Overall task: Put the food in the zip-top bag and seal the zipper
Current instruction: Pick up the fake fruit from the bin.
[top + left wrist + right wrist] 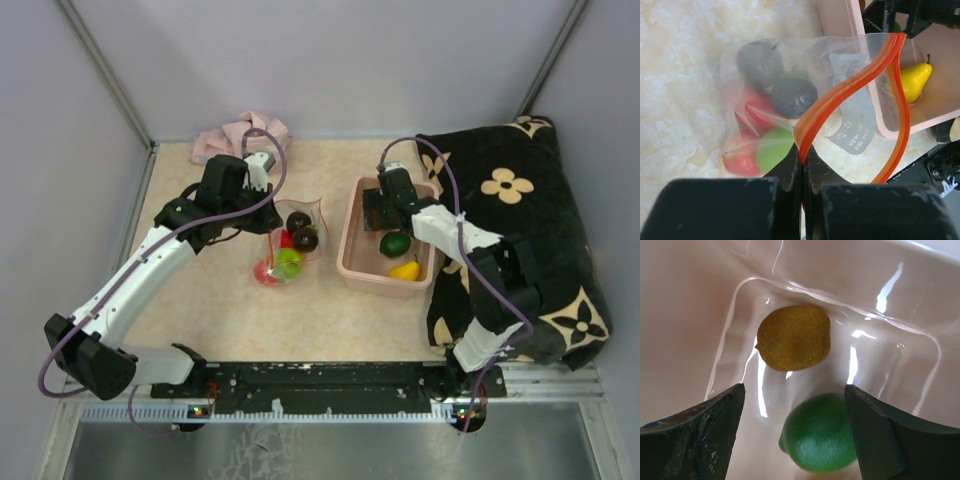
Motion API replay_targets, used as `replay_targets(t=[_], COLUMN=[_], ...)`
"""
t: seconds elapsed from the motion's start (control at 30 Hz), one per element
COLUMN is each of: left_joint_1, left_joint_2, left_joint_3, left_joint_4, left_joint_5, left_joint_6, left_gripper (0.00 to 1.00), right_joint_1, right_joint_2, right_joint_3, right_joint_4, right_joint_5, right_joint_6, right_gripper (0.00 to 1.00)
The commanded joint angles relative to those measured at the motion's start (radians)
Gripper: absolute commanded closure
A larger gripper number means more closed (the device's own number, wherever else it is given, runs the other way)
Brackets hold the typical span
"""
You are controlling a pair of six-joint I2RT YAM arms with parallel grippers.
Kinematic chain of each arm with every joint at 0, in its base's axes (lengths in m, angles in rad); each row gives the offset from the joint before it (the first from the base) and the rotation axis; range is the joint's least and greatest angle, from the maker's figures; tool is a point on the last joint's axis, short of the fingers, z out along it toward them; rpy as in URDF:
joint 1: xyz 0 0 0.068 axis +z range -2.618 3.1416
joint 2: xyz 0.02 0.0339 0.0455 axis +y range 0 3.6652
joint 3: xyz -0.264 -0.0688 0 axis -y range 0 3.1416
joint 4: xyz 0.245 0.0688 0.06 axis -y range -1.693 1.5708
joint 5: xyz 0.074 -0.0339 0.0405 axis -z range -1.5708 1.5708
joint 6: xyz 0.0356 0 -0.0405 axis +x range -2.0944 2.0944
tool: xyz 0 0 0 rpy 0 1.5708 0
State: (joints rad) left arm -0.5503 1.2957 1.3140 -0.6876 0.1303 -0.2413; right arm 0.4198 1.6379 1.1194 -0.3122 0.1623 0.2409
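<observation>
L gripper (802, 155) is pinching the zipper (840, 95) of the bag (855, 130). Its jaws are fully closed on the orange strip, holding the mouth up while the other lip is bowing away toward the tub. Bag is sitting mid-bench, just left of the pink tub (350, 262), w/ a red apple (740, 157), a green apple (774, 152) and two dark balls (792, 97) lying inside.

R gripper (792, 440) is hanging wide open inside the tub, holding nothing, jaws over a yellow-brown fruit. A green fruit is lying just beside it. A yellow pear (914, 80) is resting at the tub's end nearer the bench's near edge.

Handling, as a guess: the fruit is looking light, hard, smooth and round, so prob. rolling or squirting out if pinched off-centre. Taking it across the widest part is looking safest. Bag film is looking thin, floppy and slippery; the strip is the only stiff bit, so that's the place to be gripping.

In the way: tub walls are crowding the R jaws, and the bag mouth is gaping only narrowly. Pink cloth (235, 135) at the far edge and black flowered cushion (520, 210) along the right edge are lying well apart from the work.
</observation>
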Motion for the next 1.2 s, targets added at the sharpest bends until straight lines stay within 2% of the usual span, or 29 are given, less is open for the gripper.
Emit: replay_targets(t=[0.0, 0.53, 0.63, 0.83, 1.0, 1.17], left_joint_1=[-0.003, 0.003, 0.003, 0.002, 0.002, 0.004], left_joint_2=[0.002, 0.002, 0.003, 0.002, -0.001, -0.004], left_joint_3=[-0.003, -0.006, -0.006, -0.007, -0.008, -0.011], left_joint_4=[0.032, 0.031, 0.034, 0.033, 0.034, 0.035], left_joint_5=[-0.006, -0.003, -0.001, 0.001, 0.003, 0.002], left_joint_6=[0.014, 0.02, 0.019, 0.02, 0.02, 0.02], left_gripper=[1.0, 1.0, 1.0, 1.0, 1.0, 1.0], right_joint_1=[-0.011, -0.02, -0.022, -0.026, -0.027, -0.03], right_joint_2=[0.057, 0.215, 0.219, 0.174, 0.103, 0.056], right_joint_3=[0.002, -0.055, -0.061, -0.078, -0.083, -0.087], right_joint_4=[0.14, 0.331, 0.345, 0.362, 0.352, 0.329], right_joint_5=[0.024, 0.116, 0.12, 0.117, 0.118, 0.1], right_joint_6=[0.026, 0.081, 0.081, 0.069, 0.035, 0.019], right_gripper=[0.18, 0.18, 0.22, 0.39, 0.49, 0.55])
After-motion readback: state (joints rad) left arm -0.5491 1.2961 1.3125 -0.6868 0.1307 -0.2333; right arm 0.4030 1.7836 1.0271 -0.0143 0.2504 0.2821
